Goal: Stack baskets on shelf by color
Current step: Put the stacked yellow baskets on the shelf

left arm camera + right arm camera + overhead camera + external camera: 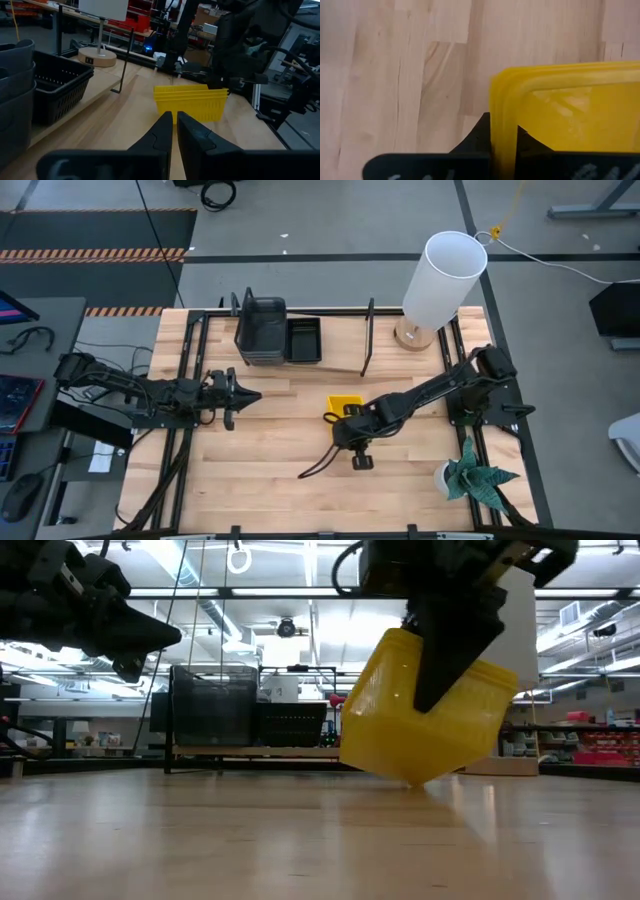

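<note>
Nested yellow baskets (420, 710) hang tilted under my right gripper (347, 420) at the table's middle; they also show in the high view (345, 404) and the left wrist view (190, 102). On the shelf (335, 362) at the far side stand a stack of grey baskets (260, 330) and black mesh baskets (305, 340) beside it. My left gripper (250, 395) hovers shut and empty left of the yellow baskets, pointing toward them; it also shows in its own wrist view (172, 125). My right gripper holds the yellow stack by one side wall at its rim (502, 100), one finger inside the baskets and one outside, over several nested layers. The fingers come from above, pointing down. The stack hangs tilted, its lowest corner (415, 780) at or just above the tabletop.
A tall white cylinder (440, 280) on a round wooden base stands at the far right beside the shelf's wire upright (368, 335). A small potted plant (475, 475) sits at the near right. The shelf board is bare right of the black baskets.
</note>
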Controlling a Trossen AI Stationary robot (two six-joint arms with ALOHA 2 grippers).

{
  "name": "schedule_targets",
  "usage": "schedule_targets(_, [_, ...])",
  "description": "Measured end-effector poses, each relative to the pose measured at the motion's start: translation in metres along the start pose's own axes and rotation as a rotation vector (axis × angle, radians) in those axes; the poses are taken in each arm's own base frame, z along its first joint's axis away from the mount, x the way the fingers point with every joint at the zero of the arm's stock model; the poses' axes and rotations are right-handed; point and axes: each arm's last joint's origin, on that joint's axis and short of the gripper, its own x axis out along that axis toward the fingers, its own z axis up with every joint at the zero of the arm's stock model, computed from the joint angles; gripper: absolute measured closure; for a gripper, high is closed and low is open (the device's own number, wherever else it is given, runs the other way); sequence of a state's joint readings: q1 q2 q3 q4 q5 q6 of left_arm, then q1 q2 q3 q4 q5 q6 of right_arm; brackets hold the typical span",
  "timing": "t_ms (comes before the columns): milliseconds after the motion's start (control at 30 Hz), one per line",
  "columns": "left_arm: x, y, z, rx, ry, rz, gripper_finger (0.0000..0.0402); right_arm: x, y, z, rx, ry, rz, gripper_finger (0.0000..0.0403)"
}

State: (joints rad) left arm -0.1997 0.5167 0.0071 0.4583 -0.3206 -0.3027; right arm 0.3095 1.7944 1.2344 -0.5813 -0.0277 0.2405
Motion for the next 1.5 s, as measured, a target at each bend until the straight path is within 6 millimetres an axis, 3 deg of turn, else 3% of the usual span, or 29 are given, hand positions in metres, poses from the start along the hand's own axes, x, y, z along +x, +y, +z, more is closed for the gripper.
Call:
schedule_targets(567, [0.000,0.000,0.000,0.000,0.000,0.000,0.0366,-0.004,-0.012,0.017,0.087,-0.004,-0.015,0.0392])
schedule_targets(800, [0.000,0.000,0.000,0.001,0.000,0.000,0.0374,-0.026,-0.023,0.036,0.116,-0.060,-0.072,0.0392])
schedule_targets(1233, [0.000,0.000,0.000,0.001,0.000,0.000,0.0366,-0.057,-0.063,0.064,0.078,-0.172,-0.330,0.0392])
schedule_targets(1500, [0.000,0.000,0.000,0.001,0.000,0.000,0.0378,-0.063,-0.097,0.064,0.059,-0.154,-0.436,0.0392])
